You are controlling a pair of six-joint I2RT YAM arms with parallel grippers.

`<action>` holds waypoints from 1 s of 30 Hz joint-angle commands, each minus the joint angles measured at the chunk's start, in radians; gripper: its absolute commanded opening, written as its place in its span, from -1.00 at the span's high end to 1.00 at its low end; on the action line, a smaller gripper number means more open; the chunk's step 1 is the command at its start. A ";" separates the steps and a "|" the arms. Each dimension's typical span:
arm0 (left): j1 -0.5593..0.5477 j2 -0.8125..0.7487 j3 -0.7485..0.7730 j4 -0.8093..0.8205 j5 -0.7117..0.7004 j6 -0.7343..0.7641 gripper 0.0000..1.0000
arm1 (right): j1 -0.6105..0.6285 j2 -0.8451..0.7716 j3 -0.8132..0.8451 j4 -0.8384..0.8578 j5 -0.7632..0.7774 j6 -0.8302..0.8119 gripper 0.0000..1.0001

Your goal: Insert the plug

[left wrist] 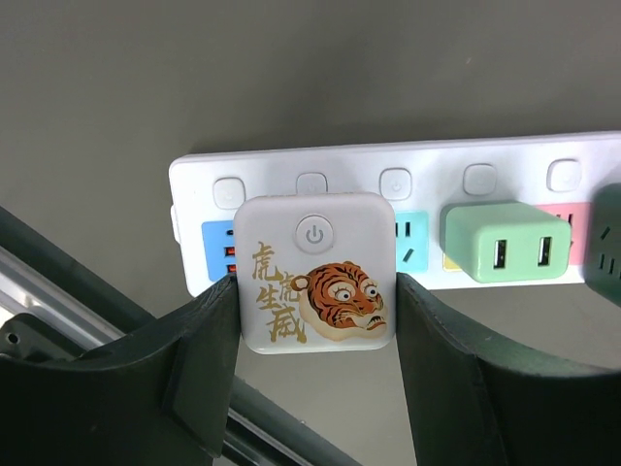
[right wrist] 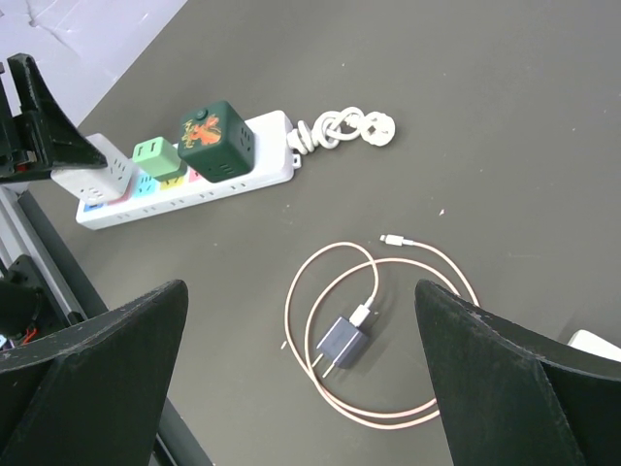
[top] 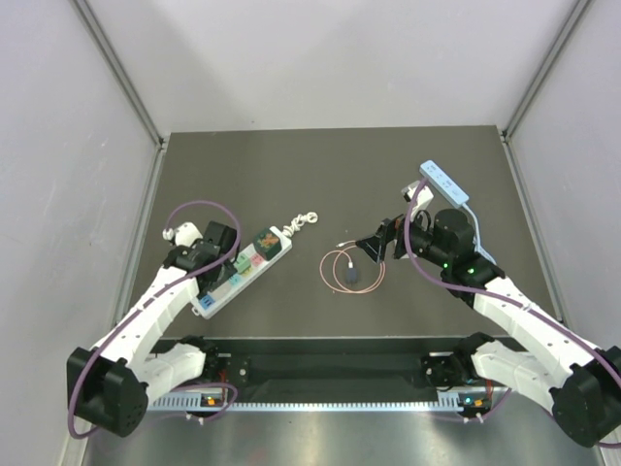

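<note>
One white square plug (left wrist: 317, 272), printed with an orange tiger, gold characters and a power button, stands at the end of the power strip (left wrist: 437, 160) near the counter's (top: 340, 175) left edge. The left end effector (left wrist: 317, 296) is clamped on its sides. The right end effector (right wrist: 301, 291) is spread apart and holds nothing.

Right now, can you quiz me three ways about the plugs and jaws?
1. What colour is the small charger beside the tiger plug on the power strip? A) red B) mint green C) black
2. Where is the dark charger? A) on the power strip B) in the right jaws C) on the table
3. How are the left jaws? A) shut on the tiger plug B) open, empty C) shut on a cable
B: its front is mint; C: it lies under the open right jaws; A: they touch the plug's sides.
</note>
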 commanded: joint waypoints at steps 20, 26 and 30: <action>-0.227 0.119 -0.136 -0.003 0.014 -0.304 1.00 | -0.008 -0.004 -0.003 0.046 -0.002 -0.015 -1.00; -0.277 0.102 -0.225 0.049 0.033 -0.384 1.00 | -0.007 -0.001 -0.002 0.029 -0.005 -0.015 -1.00; -0.276 0.065 -0.286 0.114 0.054 -0.393 1.00 | -0.005 -0.003 -0.011 0.034 -0.005 -0.016 -0.99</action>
